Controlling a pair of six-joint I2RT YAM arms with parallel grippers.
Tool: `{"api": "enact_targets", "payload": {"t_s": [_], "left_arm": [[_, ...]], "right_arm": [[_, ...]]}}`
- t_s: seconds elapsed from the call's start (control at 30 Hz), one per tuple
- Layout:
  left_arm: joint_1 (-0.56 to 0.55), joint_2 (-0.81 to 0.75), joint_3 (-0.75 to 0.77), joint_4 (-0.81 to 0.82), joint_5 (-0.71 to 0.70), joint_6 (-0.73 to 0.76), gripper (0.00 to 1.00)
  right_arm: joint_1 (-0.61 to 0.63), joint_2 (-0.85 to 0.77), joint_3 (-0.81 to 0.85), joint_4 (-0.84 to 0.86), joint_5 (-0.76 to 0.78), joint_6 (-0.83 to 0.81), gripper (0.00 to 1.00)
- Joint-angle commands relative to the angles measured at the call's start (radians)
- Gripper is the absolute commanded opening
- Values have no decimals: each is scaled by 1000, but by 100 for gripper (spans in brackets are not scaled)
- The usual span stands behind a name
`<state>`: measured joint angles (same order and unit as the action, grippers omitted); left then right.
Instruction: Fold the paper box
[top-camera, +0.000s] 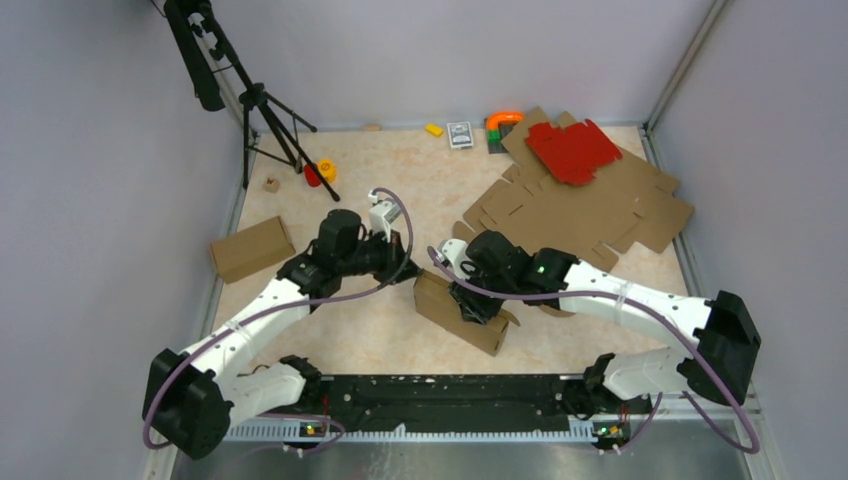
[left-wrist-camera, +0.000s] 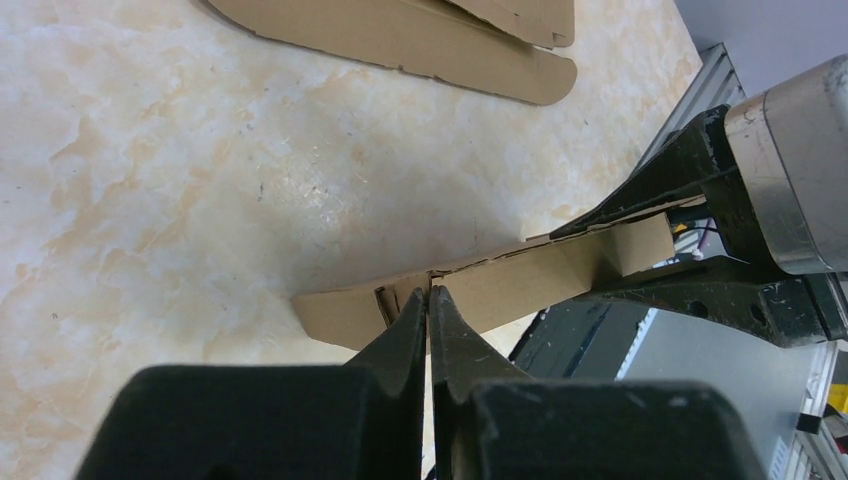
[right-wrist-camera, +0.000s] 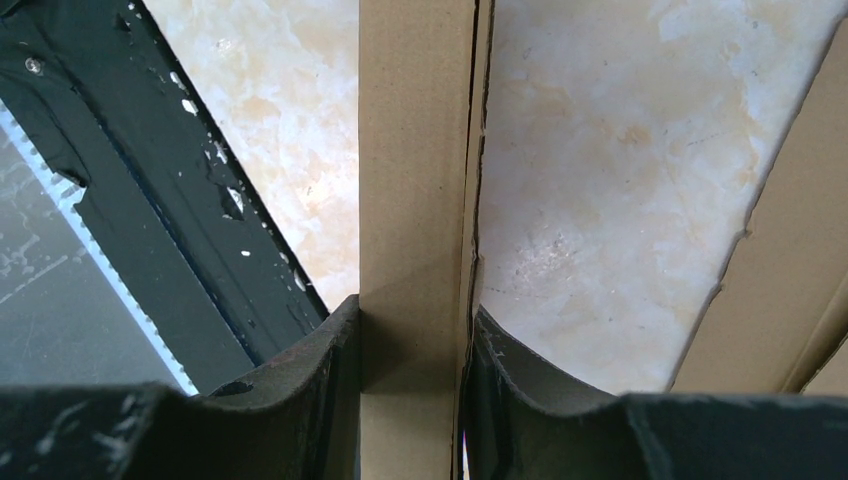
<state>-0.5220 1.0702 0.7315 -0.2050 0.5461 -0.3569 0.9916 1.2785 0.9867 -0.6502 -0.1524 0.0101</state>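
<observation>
- The two hands are being relied on as the only support for the work. Their hold is likely to let the piece tilt away if it is pushed sideways or downward.
- The flat brown sheets (top-camera: 590, 210), with a red sheet (top-camera: 572, 150) lying on them, are being left in the upper right of the top view, near the right arm. A wide swing of that arm could drag them into the fold.
- The paper box (top-camera: 485, 335) is being held at the lower centre of the top view, partly folded, just above the black base rail. Its walls could spring flat again if either grip is lost.
- The right hand (right-wrist-camera: 412, 310) is being kept closed across the narrow thickness of the box, one finger on each face. Too hard a squeeze or a twist could crease a panel away from its score line.
- The left hand (left-wrist-camera: 428, 300) is being held almost fully closed, seemingly pinching only a thin edge at the box's end. So shallow a hold could slip, and pulling against the other hand could tear the card at a slot.
</observation>
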Motion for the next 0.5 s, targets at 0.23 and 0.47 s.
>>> {"api": "enact_targets", "payload": {"t_s": [0.23,0.47], "left_arm": [[-73,14,58,-90,-179,40,0],[-78,-12,68,-130,-232,66,0]], "right_arm": [[-11,-5,19,36,-3,11,32],[-11,-7,18,33,1,8,32]]}}
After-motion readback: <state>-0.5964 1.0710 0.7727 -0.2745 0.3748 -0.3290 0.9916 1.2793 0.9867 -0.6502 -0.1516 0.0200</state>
